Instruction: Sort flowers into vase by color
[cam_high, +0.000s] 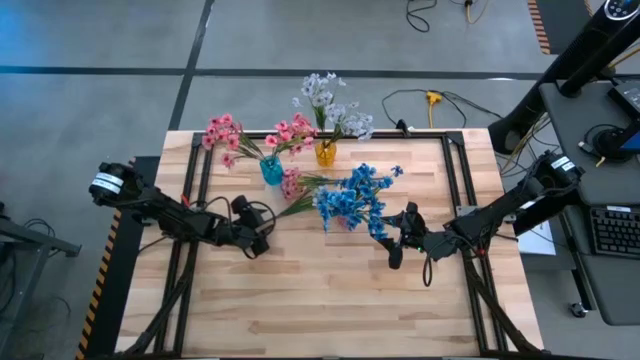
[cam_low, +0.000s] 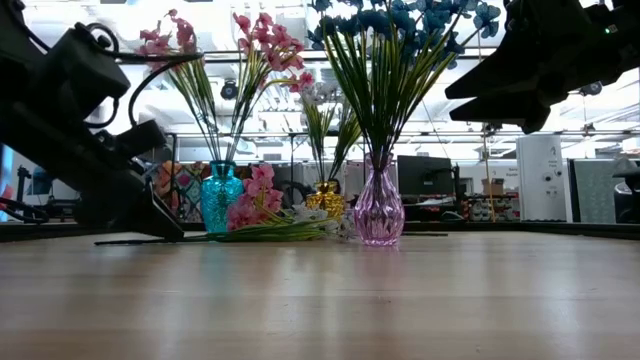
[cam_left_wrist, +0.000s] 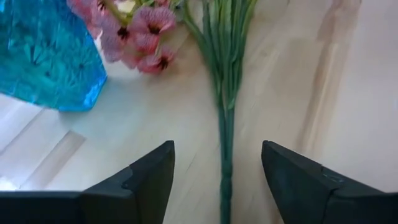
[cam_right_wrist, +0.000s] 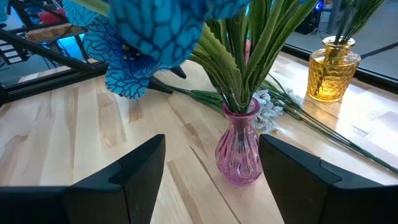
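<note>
Straddling the loose pale spray's (cam_left_wrist: 149, 37) thin, floppy stem (cam_left_wrist: 225, 143) mid-table with left gripper (cam_left_wrist: 217, 180) open, I'd pinch low; right gripper (cam_right_wrist: 211, 180) open, empty.

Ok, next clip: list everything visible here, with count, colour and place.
teal vase: one, blue-green glass, table's far centre, holding pink flowers.
amber vase: one, yellow glass, beside the teal vase, holding white-lavender flowers.
pink vase: one, pink glass, nearer mid-table, holding blue flowers.
loose flowers: one pink spray with a pale one beside it, lying flat between the teal and pink vases.
table: one, light wood.
left end effector: open, straddling the loose stem.
right end effector: open, facing the pink vase.
</note>
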